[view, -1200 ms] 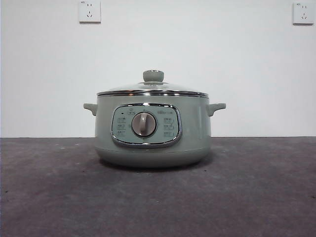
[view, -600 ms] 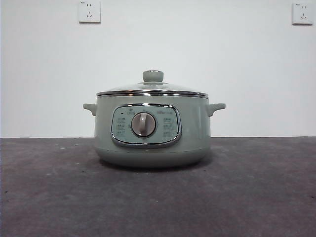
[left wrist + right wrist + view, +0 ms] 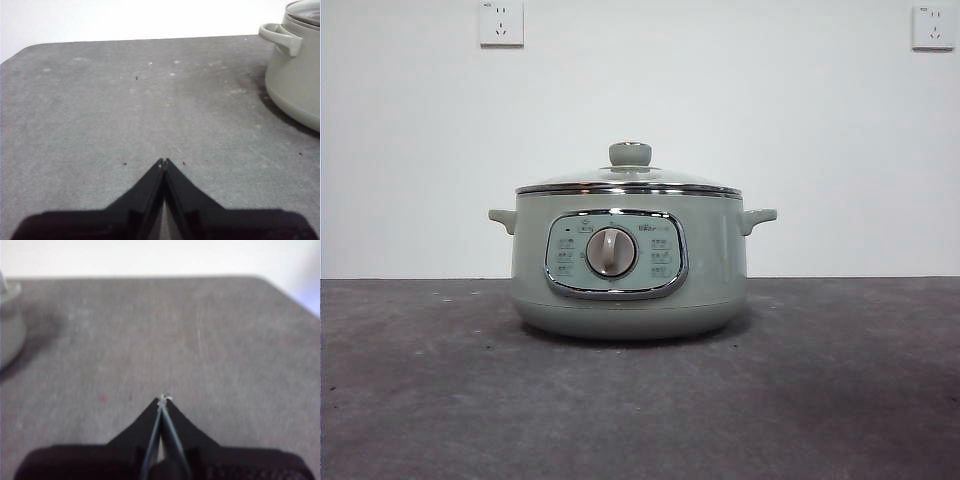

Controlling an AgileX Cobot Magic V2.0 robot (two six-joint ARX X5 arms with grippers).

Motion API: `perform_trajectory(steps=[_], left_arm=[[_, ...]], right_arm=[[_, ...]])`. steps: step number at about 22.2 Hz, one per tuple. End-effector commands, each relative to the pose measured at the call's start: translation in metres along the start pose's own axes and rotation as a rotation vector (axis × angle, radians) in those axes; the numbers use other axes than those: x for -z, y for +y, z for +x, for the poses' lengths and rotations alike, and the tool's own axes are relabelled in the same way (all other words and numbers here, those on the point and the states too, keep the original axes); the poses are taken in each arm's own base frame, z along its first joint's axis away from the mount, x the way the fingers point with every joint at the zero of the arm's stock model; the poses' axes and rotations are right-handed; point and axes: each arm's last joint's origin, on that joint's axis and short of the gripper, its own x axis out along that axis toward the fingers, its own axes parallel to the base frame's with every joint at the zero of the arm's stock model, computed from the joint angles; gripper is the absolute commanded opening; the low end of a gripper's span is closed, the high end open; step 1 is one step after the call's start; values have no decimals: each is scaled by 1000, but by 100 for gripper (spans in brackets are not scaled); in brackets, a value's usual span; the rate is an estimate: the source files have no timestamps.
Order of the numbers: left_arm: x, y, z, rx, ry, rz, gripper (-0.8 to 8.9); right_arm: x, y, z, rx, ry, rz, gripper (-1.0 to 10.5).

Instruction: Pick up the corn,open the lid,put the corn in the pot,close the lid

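I saw the round sage-green electric pot ahead of both idle grippers, its domed glass lid seated, presumably to be lifted by its knob. Left gripper and right gripper were closed, empty. The corn was nowhere visible.

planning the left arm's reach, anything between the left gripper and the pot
Nothing but bare grey table shows between the left gripper, jaws shut, and the pot in the left wrist view. No corn shows in any view.
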Motion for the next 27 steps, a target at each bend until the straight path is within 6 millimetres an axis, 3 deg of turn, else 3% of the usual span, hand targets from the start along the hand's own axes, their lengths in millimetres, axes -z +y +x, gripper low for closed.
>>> perform_trajectory(steps=[1,5,11,13,27], left_arm=[[3,0,1,-1,8,-6,-1],[3,0,1,-2,8,-6,-1],[3,0,1,-1,8,-6,-1],[3,0,1,-1,8,-6,-1],[3,0,1,-1,9,-6,-1]], right_arm=[[12,1,4,-3,30,1,-1],[26,1,10,-6,57,37,0],[23,1,10,-5,4,48,0],[24,2,15,-5,-87,55,0],[25,2,15,-6,-85,55,0]])
